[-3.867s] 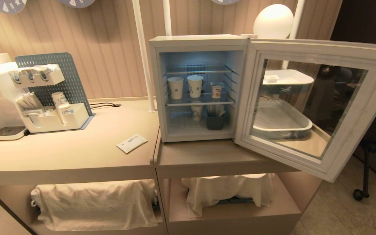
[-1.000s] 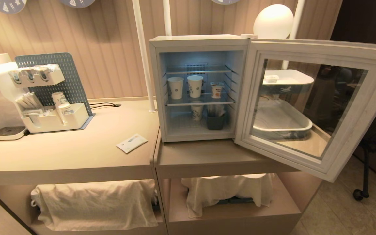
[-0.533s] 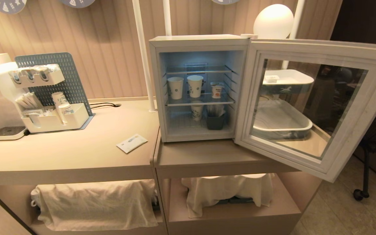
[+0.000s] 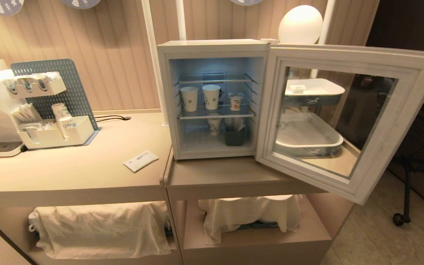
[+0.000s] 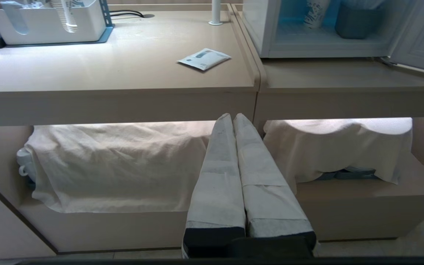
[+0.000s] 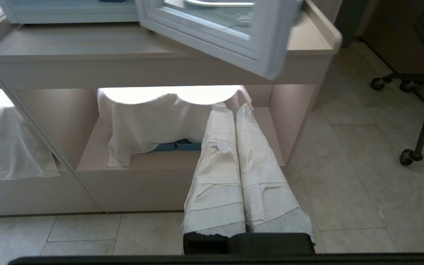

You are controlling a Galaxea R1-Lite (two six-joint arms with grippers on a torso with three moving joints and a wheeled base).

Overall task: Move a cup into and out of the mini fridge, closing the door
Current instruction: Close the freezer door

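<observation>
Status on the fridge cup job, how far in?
Done: the cup stands on the middle shelf of the mini fridge, beside two paper cups. In hand: nothing; the left claw and right claw are shut, empty, low before the counter. Left: the door is wide open, so shutting it and taking the cup out remain.

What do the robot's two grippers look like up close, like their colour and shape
Both look alike. The left gripper has two long, tapering fingers wrapped in whitish tape or cloth, rising from a black base. The right gripper has the same build, but its wrapping is more wrinkled and frayed. No cables or markings show.
</observation>
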